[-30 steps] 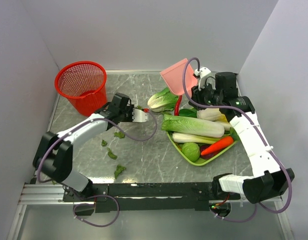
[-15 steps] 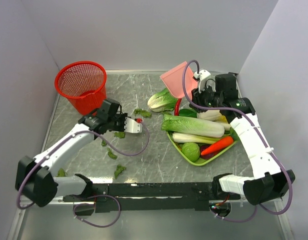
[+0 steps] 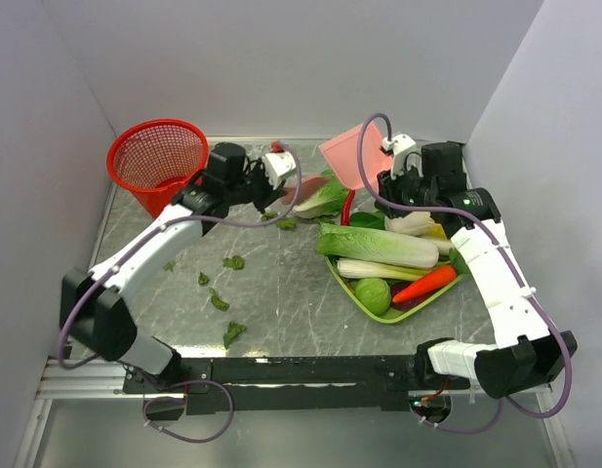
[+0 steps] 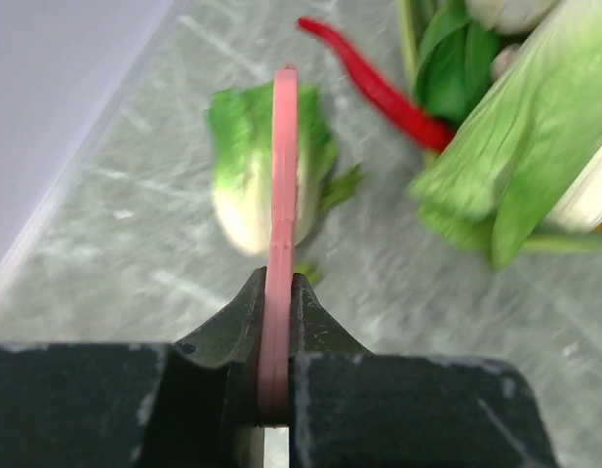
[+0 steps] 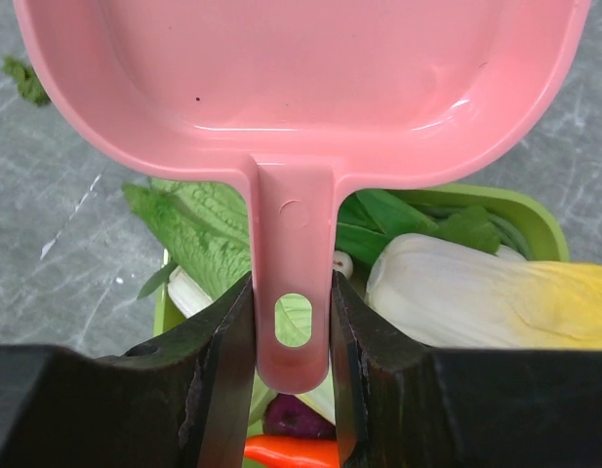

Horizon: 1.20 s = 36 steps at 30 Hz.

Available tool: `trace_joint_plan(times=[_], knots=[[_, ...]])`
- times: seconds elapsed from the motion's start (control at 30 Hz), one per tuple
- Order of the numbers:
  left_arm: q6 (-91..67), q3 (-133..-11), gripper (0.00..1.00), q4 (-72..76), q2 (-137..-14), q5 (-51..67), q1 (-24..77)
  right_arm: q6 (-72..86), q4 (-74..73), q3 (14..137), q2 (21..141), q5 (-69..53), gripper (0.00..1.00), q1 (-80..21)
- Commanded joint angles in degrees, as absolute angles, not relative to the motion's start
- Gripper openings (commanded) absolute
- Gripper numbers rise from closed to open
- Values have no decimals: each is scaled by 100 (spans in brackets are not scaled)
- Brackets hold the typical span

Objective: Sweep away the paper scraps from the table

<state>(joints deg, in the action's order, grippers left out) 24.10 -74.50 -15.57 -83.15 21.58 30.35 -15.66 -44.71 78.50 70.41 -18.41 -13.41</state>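
I had the left gripper (image 4: 278,288) pinched tight on a thin pink tool (image 4: 283,146), and the right gripper (image 5: 292,292) closed on the pink dustpan (image 5: 310,68) by its handle. The paper scraps (image 3: 233,261) lay scattered near-left on the table (image 3: 281,312), and a pale cabbage (image 3: 325,198) sat between both grippers.

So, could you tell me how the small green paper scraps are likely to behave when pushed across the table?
The paper scraps look thin and crinkled, so probably light and floppy. The table looks smooth, so they should slide easily. Being small and scattered, some may slip past a sweep.
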Motion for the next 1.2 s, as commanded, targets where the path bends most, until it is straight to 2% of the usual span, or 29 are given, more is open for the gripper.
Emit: trace_joint_plan(times=[0.0,0.13,0.4,0.53,0.77,0.93,1.17], knots=[[1135,-8015,1,-792,-8963,2873,3050,-1117,-4351,8402,6917,-1424,0,-1239],[800,-8173,1,-212,-9438,3242,3076,-1002,-4315,8438,6847,-1406,0,-1204],[448,-8578,1,632,-10528,3270,3322,-1099,-4438,8315,6794,-1336,0,-1178],[1063,-8832,1,483,-10898,2585,3743,-1081,-4412,8174,6794,-1362,0,-1160],[1317,-8956,1,431,-11364,1732,3876,-1081,-4474,8226,6908,-1477,0,-1160],[1923,-8588,1,142,-11066,1161,3885,-1055,-4447,8253,7057,-1503,0,-1169],[2689,-7665,1,-886,-10127,1072,3867,-1055,-4430,8420,7242,-1608,0,-1160]])
